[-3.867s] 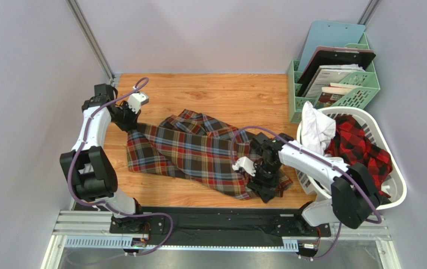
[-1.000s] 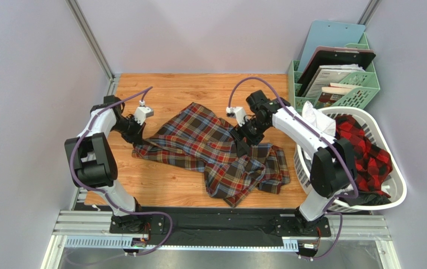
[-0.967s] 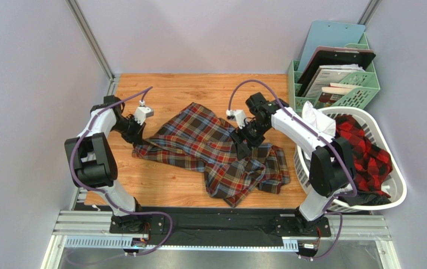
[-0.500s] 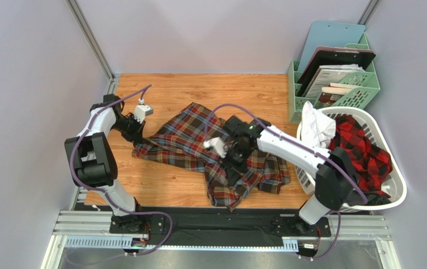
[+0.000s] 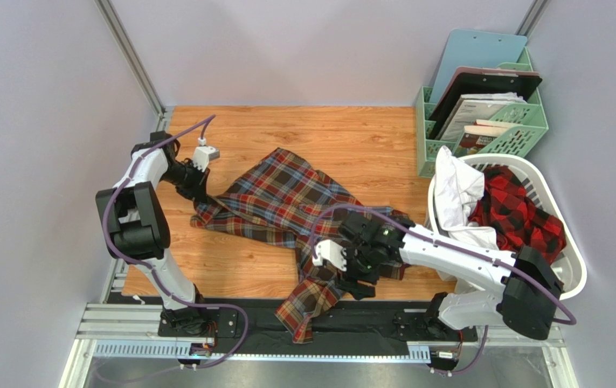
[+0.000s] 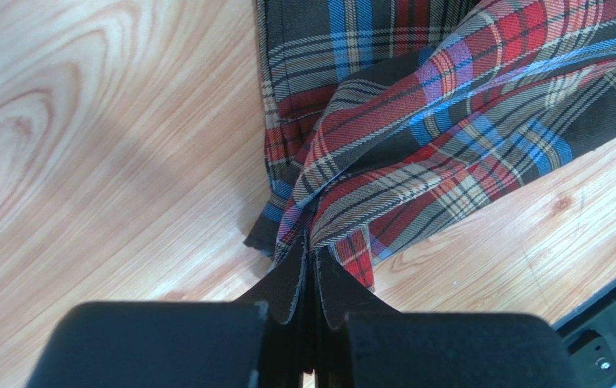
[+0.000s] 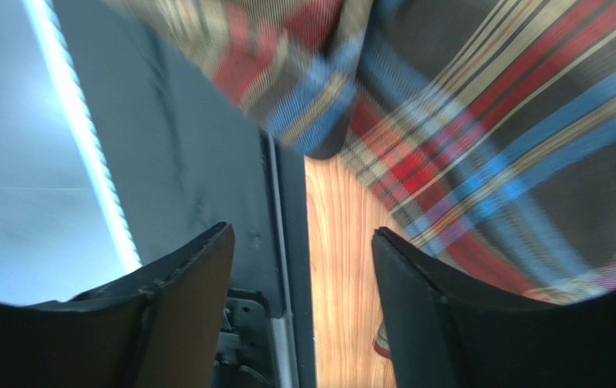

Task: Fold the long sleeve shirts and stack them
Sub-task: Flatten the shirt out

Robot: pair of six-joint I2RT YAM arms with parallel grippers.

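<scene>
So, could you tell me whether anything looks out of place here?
Yes: the tartan shirt lies crumpled rather than flat, and one end trails off the table's near edge onto the black base plate, beside the open right gripper.

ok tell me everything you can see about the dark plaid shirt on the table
The dark plaid shirt looks like soft woven flannel, a brown-olive tartan with red, blue and pale lines. It lies crumpled and unfolded across the wooden table, bunched in folds, with one end trailing over the near edge onto the black base strip. The left gripper is shut on an edge at its left end. The right gripper hangs open by its near part, holding nothing.
</scene>
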